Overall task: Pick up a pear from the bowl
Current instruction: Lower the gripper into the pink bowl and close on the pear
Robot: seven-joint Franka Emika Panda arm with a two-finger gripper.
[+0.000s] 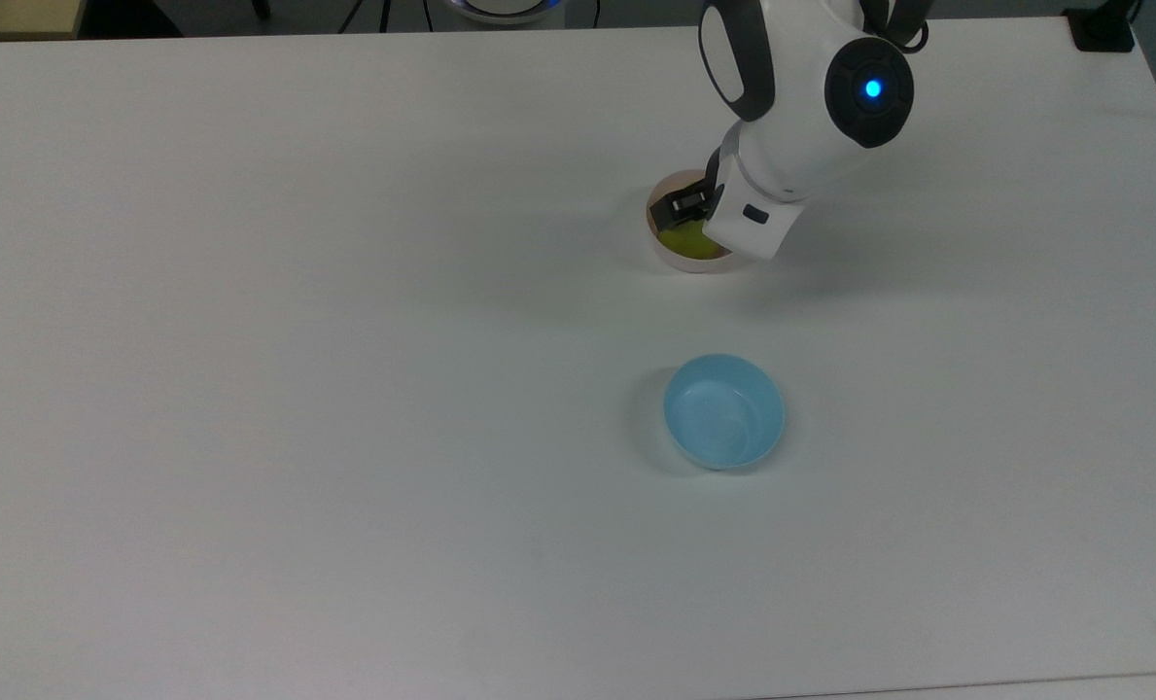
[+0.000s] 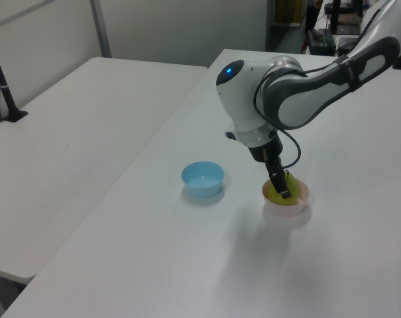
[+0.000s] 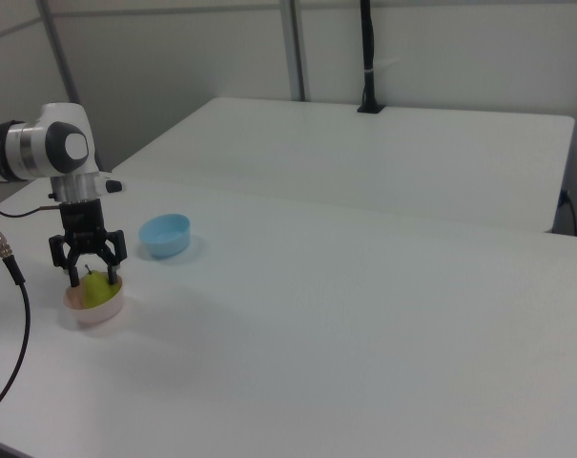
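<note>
**Open gripper straddled the pear in the pink bowl**

Top view: the small round pale pink plastic bowl sat on the broad white table, toward the top view's upper right. The small yellow-green pear lay inside it, largely covered by the white robot arm reaching in from the far edge. The black two-finger gripper was down inside the bowl's rim; one dark finger rested at the pear's far side, the other hidden beneath the white wrist housing. A light blue round plastic bowl stood well apart, nearer the camera, holding nothing. No other object lay between the two bowls.

Left view: the arm bent down from the left view's upper right, its wrist tilted, and the gripper dipped into the pink bowl, crossing in front of the pear. The blue bowl sat to the left view's left of the pink one, apart from it. A second white table stood alongside, with a black pole base on it.

Right view: the gripper hung with its fingers spread apart, one on each side of the pear, not yet pressed against it. The pear stood upright in the pink bowl, stem upward. The blue bowl sat beyond, toward the right view's right. A dark cable trailed from the arm past the table edge.
</note>
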